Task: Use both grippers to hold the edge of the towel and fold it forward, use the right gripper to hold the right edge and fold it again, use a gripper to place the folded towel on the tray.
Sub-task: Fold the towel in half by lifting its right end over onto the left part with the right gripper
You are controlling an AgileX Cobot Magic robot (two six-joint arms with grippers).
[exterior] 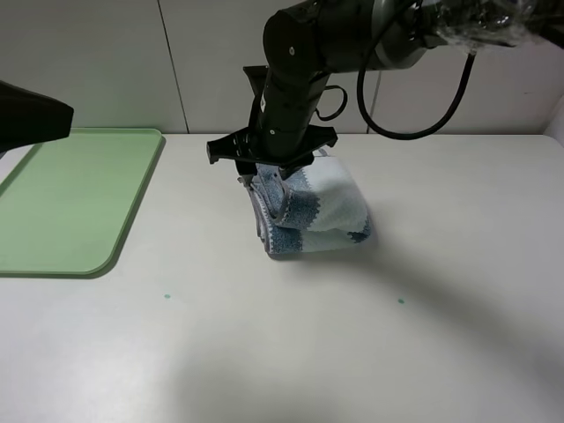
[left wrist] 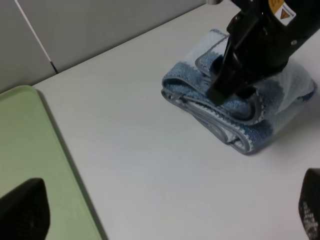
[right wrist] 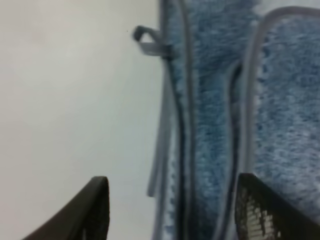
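The towel point(exterior: 326, 211) lies folded into a thick blue-and-white bundle at mid-table, its grey hem layers stacked along the left side point(left wrist: 220, 132). My right gripper point(exterior: 275, 182) reaches down from above onto that left side. In the right wrist view its jaws point(right wrist: 172, 210) stand apart, one finger point(right wrist: 92, 210) over bare table and the other point(right wrist: 257, 210) over the towel point(right wrist: 210, 100), with the hem layers between them. The left gripper point(left wrist: 167, 207) is wide open with nothing in it, hovering by the pale-green tray point(exterior: 70, 203), well left of the towel.
The tray point(left wrist: 30, 140) lies bare at the table's left side. A grey panelled wall runs behind the table. The right arm point(exterior: 300, 79) crosses above the towel from the upper right. Two small green marks dot the table in front.
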